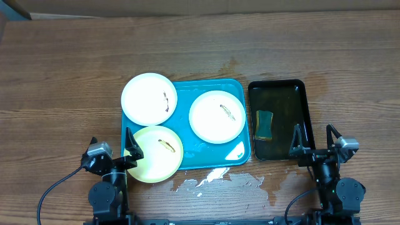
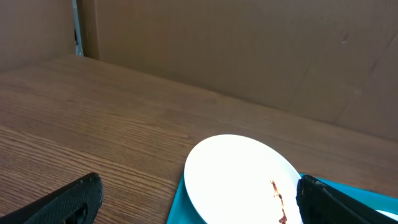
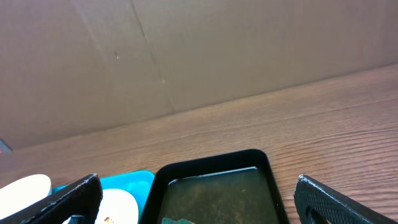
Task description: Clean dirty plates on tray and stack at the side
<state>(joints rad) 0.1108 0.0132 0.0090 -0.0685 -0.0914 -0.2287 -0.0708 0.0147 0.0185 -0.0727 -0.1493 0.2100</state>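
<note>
A: Where do the plates sit?

B: All three are on the turquoise tray (image 1: 215, 159), seen from overhead. The far white plate (image 1: 149, 99) is at its 10 o'clock, overhanging the corner. The right white plate (image 1: 217, 116) is at 2 o'clock, fully inside the rim. The pale yellow plate (image 1: 157, 153) is at 7 o'clock, hanging over the near-left corner. Each has a brown smear right of its centre.

A: Fingers?

B: Both pairs are spread wide with nothing between them. The left gripper (image 1: 110, 137) is at the yellow plate's 9 o'clock, its inner finger at the rim. I cannot tell if it touches. The right gripper (image 1: 312, 132) is at 5 o'clock of the black tray (image 1: 279, 86), well apart from every plate. A sponge (image 1: 265, 124) lies in that tray.

A: Handling?

B: My judgement is stiff, shallow and probably light. They look glossy, so slick once wetted. There is a wet patch (image 1: 219, 180) on the table (image 1: 62, 69) at the tray's 6 o'clock. Pinch a rim where it overhangs the tray. The yellow plate's left edge is nearest. The smears need the sponge first.
</note>
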